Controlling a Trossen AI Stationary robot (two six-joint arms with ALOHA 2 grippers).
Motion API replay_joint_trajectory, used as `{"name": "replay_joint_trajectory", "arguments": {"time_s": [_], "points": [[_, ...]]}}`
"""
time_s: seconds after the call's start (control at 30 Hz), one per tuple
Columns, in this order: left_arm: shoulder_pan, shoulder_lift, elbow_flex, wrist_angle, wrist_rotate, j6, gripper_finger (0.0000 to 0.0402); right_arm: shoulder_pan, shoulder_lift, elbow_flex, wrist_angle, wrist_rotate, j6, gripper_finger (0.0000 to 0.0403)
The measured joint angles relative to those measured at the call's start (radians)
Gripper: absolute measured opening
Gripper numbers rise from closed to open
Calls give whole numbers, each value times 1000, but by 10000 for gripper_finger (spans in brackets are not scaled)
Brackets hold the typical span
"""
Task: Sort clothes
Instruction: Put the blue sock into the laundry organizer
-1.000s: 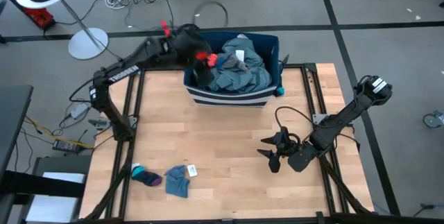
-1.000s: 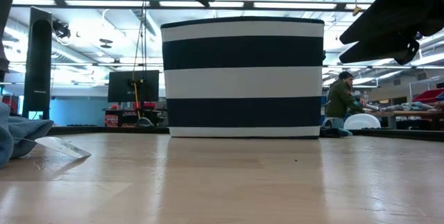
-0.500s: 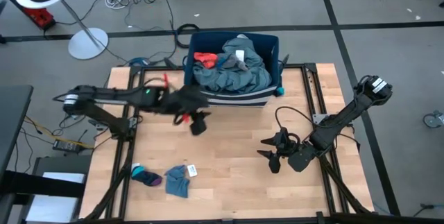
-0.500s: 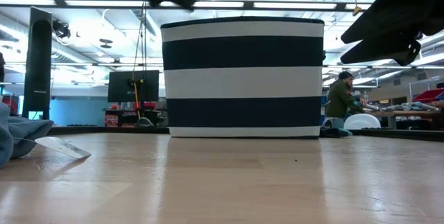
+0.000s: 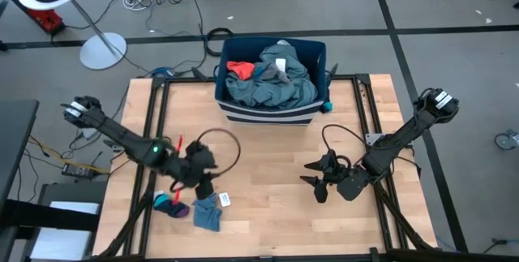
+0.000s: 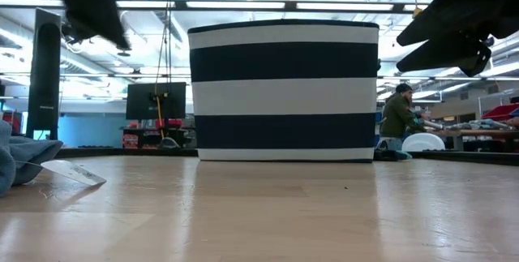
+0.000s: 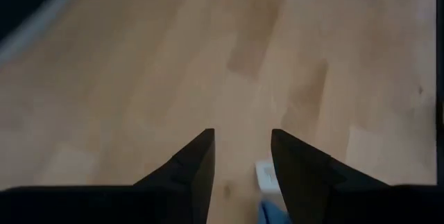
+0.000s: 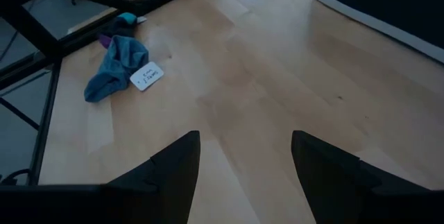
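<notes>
left hand (image 5: 205, 187) moved from bin (image 5: 268, 112) to clothes (image 5: 207, 211)

Left claw (image 6: 85, 6) motion-blurred; blue garment (image 7: 274, 213) cut off by frame edge.

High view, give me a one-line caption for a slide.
Open left gripper hovers by the teal garment on the table; the right gripper waits; the striped bin holds clothes.

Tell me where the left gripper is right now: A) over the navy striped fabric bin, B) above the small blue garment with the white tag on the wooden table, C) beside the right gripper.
B: in the high view the open left gripper hangs just above the small blue garment, far from the bin.
</notes>
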Motion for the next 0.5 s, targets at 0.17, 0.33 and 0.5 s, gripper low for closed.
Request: {"name": "replay_joint_trajectory", "arguments": {"time_s": [0.17,0.33,0.5], "points": [[-110,14,-67,1,-17,-183,147,-2,0,0,5,0,0,228],[-182,34,-116,30,-18,-304,147,-2,0,0,10,0,0,228],[-226,93,-127,76,-5,-348,147,-3,0,0,16,0,0,228]]}}
